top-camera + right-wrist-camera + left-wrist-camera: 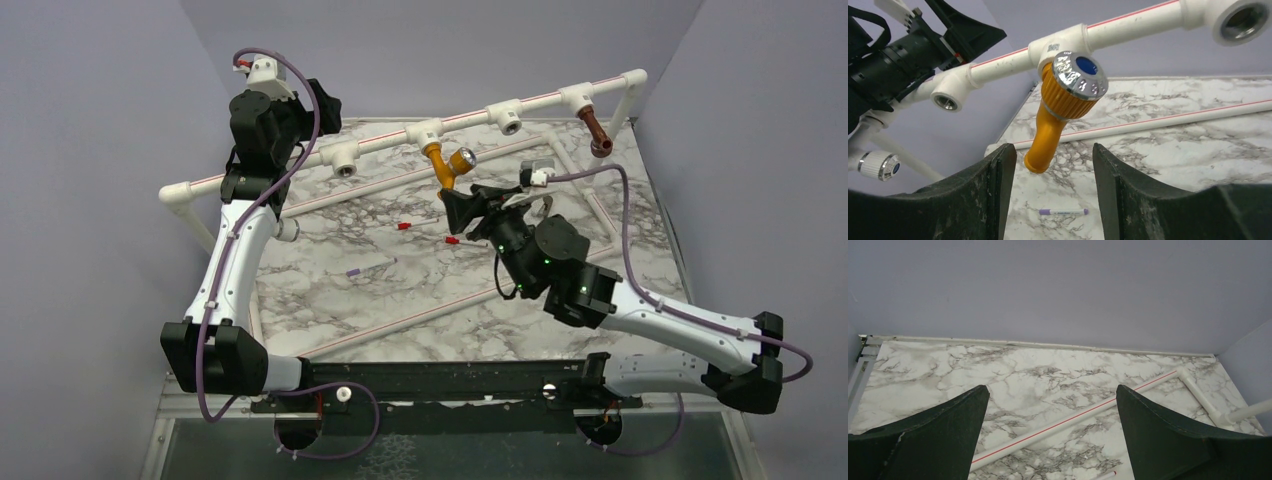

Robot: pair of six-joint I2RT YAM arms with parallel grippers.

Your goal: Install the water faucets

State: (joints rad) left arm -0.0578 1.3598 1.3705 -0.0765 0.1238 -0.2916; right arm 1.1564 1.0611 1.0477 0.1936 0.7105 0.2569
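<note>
The orange-yellow faucet [440, 168] with its silvery round cap [462, 158] hangs from a tee on the raised white pipe [470, 116]. The dark brown faucet [596, 131] hangs from the tee at the pipe's right end. My right gripper [457, 205] is open just in front of the orange faucet. In the right wrist view the orange faucet's [1055, 112] spout tip sits between the open fingers of that gripper [1054, 152] without touching them. My left gripper [322, 102] is raised at the pipe's left part. In the left wrist view it [1053, 395] is open and empty.
Two empty tee fittings [345, 160] [510, 121] sit on the raised pipe. Thin white pipes with red stripes [1088, 412] lie on the marble table. A purple marker [1063, 212] and two small red-tipped pieces [404, 226] lie mid-table. A white knob with a silvery cap [879, 166] shows at the left.
</note>
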